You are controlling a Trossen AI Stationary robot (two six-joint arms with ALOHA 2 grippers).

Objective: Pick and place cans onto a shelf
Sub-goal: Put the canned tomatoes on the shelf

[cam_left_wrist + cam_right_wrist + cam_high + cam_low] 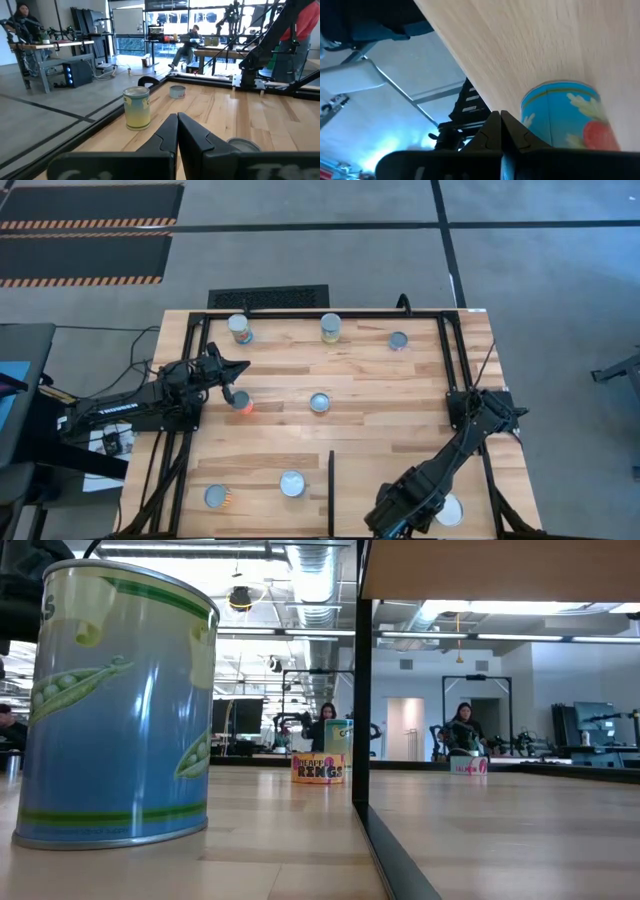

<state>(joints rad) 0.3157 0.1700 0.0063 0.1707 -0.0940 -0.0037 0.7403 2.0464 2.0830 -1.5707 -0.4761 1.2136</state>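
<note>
Fingers on my left gripper (177,131) sit pressed together and empty beside the orange can (243,403) mid-desk (390,395), the right gripper (501,131) likewise closed near a can (565,116) on the shelf (420,470), so I judge reaching comes next, needing opened fingers.

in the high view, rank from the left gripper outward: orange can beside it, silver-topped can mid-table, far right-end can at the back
1. Orange-sided can, right beside the left gripper.
2. Silver-topped can, mid-table, toward the right.
3. Grey-topped can, right end of the back row.
</note>
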